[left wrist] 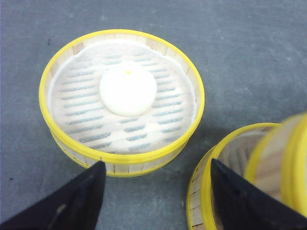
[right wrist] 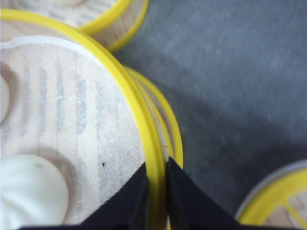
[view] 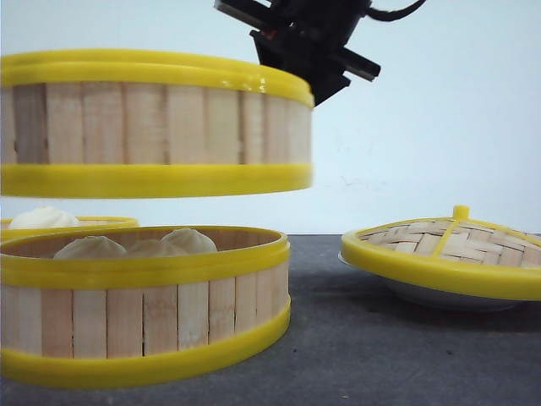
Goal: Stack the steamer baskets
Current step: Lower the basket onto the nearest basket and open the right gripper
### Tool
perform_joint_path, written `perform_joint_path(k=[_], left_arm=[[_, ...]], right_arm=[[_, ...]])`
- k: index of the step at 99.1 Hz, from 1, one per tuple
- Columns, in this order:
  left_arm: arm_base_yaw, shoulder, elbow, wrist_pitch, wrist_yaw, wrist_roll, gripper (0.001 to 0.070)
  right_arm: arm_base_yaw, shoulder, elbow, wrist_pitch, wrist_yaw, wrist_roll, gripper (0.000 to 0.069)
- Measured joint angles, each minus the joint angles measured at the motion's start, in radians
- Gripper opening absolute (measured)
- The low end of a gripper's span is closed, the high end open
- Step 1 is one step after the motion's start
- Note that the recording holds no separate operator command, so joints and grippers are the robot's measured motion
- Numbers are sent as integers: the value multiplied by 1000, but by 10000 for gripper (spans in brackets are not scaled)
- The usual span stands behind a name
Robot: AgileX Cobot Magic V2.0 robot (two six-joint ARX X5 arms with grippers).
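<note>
Item 1, raised steamer basket (view: 156,127): occupying the upper left of the front view, hanging clear above the basket on the table. My right gripper (right wrist: 154,189) is pinching its yellow rim, one finger inside the wall and one outside. A white bun (right wrist: 29,191) is sitting on its cloth liner.

Item 2, lower steamer basket (view: 144,309): resting on the dark table (view: 380,347) at lower left, holding several buns (view: 127,245).

Item 3, third steamer basket (left wrist: 122,100): filling the centre of the left wrist view, holding one bun. My left gripper (left wrist: 156,191) is hovering over it, spread wide and carrying nothing.

Item 4, woven lid (view: 448,245): lying on a white plate (view: 439,296) at right.

Handling, as I am judging it: light, rigid bamboo slats; smooth plastic rim, likely slippery. A one-sided rim pinch is inviting tilt, so keep level.
</note>
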Motion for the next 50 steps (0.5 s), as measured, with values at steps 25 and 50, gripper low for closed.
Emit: perform_joint_path(k=[25, 50], left_arm=[[0, 0, 0, 0, 0, 0, 419], [0, 0, 0, 0, 0, 0, 419]], right_arm=[[-2, 88, 0, 43, 5, 5, 29], [-2, 129, 0, 60, 7, 16, 29]])
